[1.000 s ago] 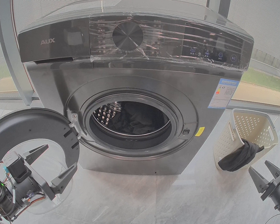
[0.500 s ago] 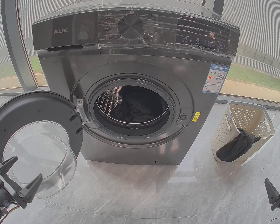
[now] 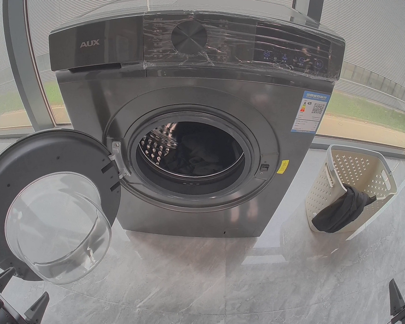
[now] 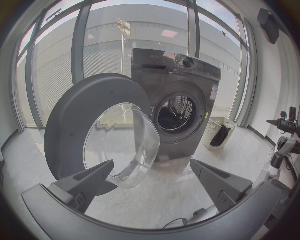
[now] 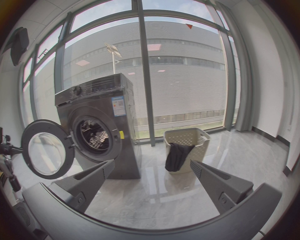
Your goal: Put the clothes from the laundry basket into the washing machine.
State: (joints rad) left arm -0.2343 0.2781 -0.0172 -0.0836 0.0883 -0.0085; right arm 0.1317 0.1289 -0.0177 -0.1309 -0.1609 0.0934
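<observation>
The grey washing machine (image 3: 193, 91) stands in front of me with its round door (image 3: 39, 159) swung wide to the left. Dark clothes (image 3: 198, 153) lie inside the drum. To the right of the machine a cream laundry basket (image 3: 370, 170) stands on the floor, with a dark garment (image 3: 340, 214) draped over its near rim. My left gripper (image 3: 26, 283) is low at the bottom left, below the door, open and empty (image 4: 151, 162). My right gripper (image 3: 402, 281) is low at the bottom right, well short of the basket, also open and empty (image 5: 152, 162).
Polished grey marble floor (image 3: 231, 280) stretches between me and the machine. Tall windows (image 3: 381, 66) with metal frames run behind the machine and basket. The open door's glass bowl (image 3: 57, 228) bulges out toward my left arm.
The head camera has shifted, so the machine and basket look farther away. Both grippers have dropped toward the bottom corners, still open. The garment on the basket has not moved.
</observation>
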